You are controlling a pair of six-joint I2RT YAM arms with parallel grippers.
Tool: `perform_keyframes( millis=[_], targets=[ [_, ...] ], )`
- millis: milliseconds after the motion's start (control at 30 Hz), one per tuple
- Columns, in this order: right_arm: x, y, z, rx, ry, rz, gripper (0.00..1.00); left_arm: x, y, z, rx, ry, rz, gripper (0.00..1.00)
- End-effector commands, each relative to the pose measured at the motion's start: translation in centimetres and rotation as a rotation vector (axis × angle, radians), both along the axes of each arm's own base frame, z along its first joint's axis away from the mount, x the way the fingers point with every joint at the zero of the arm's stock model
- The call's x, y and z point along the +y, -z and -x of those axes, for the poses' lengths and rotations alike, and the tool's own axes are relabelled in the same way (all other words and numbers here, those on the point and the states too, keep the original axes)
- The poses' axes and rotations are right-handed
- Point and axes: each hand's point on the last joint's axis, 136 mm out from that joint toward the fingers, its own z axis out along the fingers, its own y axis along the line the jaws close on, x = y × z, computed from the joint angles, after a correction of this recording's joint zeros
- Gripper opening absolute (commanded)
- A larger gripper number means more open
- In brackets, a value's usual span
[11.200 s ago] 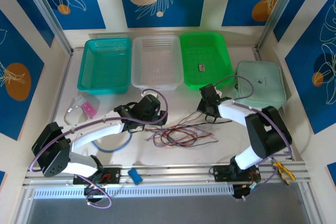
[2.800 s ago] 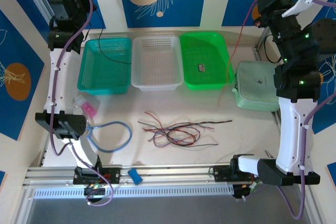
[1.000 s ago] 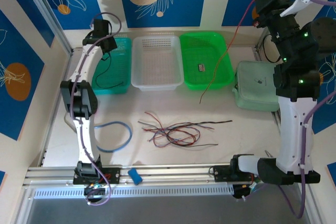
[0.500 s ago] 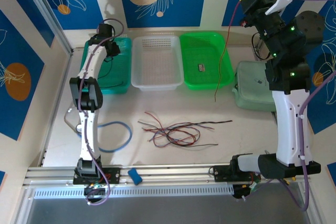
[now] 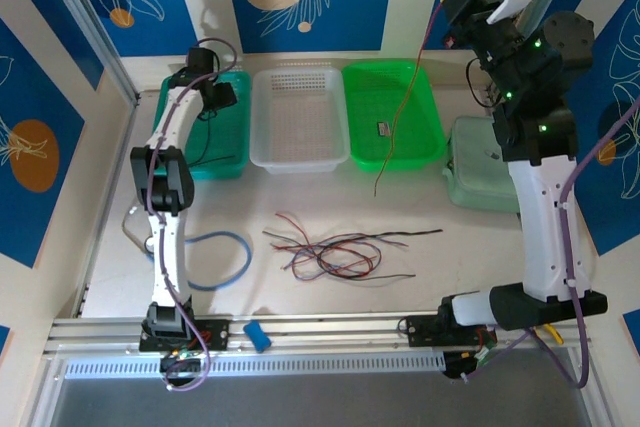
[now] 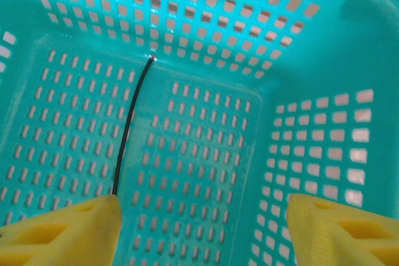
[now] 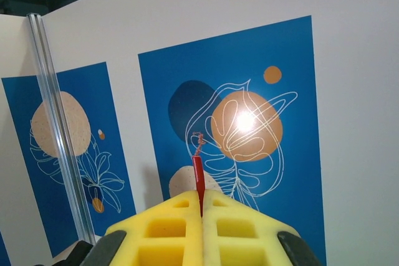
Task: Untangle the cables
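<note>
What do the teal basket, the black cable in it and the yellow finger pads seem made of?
Teal basket: moulded plastic, glossy, with regular slots. Black cable: probably plastic-sheathed wire, smooth, with a bright tip. Yellow finger pads: likely soft foam or rubber, matt, no shine.

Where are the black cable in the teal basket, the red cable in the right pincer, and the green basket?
black cable [image 6: 128, 123]: left wrist view, middle of its length.
red cable [image 7: 198, 182]: right wrist view, stretch below its frayed tip.
green basket [image 5: 372, 97]: top external view, bare floor.
</note>
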Motion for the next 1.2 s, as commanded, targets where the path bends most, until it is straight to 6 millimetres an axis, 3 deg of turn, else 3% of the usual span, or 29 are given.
perform_keyframes(
  millis=[0, 200, 333, 533, 633, 833, 1067, 1167],
  targets=[
    [-0.2, -1.8, 0.2, -0.068, 0.024, -0.004, 0.0, -1.9, -7.6, 0.1, -0.188, 0.026, -0.009, 0.71],
    [0.0, -4.5, -0.4, -0.129, 0.023, -0.015, 0.0, -3.3, -11.3, 1.9, -0.266, 0.029, -0.012, 0.72],
    [-0.2, -6.4, -1.5, -0.176, 0.051, -0.016, 0.0, -4.1, -12.7, 3.4, -0.297, 0.037, -0.013, 0.72],
    [-0.5, -7.2, -4.6, -0.211, 0.089, 0.0, 0.0, -5.7, -14.1, 6.5, -0.329, 0.061, -0.018, 0.73],
    [-0.9, -5.9, -7.7, -0.179, 0.127, 0.008, 0.0, -6.7, -14.2, 8.9, -0.353, 0.064, -0.001, 0.73],
    [-1.4, -0.9, -14.2, -0.109, 0.224, 0.064, 0.0, -8.6, -13.7, 13.3, -0.37, 0.072, 0.07, 0.74],
    [-1.5, 3.9, -18.5, -0.006, 0.258, 0.084, 0.0, -9.7, -15.1, 16.4, -0.4, 0.12, 0.095, 0.75],
    [-1.4, 7.4, -20.0, 0.104, 0.276, 0.106, 0.0, -9.9, -16.0, 17.0, -0.371, 0.174, 0.069, 0.76]
  ],
)
